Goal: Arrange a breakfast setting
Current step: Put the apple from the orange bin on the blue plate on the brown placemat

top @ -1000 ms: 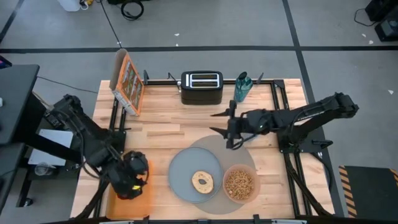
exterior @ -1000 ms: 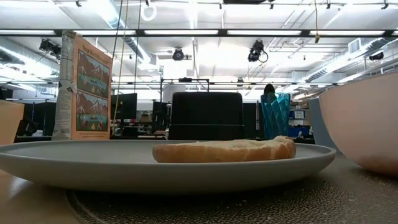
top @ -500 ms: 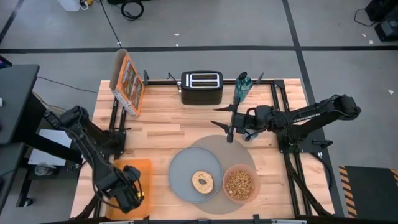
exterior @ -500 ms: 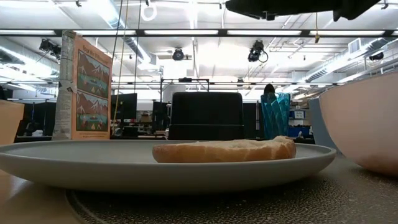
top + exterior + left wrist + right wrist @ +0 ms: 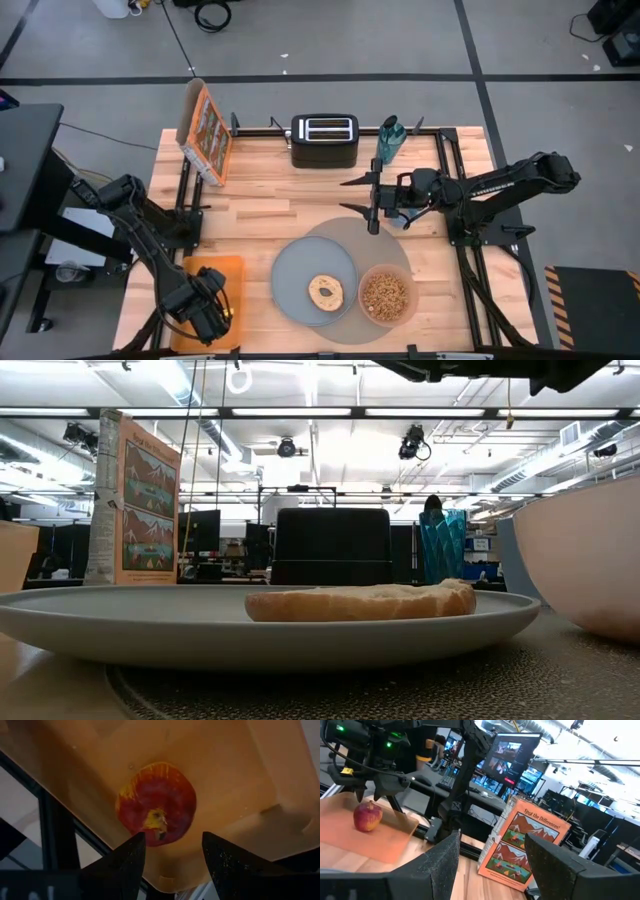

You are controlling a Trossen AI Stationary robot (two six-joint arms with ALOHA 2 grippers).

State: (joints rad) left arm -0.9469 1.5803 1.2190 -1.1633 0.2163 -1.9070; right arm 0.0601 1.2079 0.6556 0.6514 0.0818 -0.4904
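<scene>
Gripper (image 5: 170, 857), left, open above red apple (image 5: 156, 802).

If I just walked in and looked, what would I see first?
Probably the red apple, bright on the orange tray at the table's front left corner, with the left gripper open right over it. Next, the bagel on the grey-blue plate, beside the pink bowl of grains, both on the round grey mat. The right gripper hangs open above the mat's far edge.
</scene>
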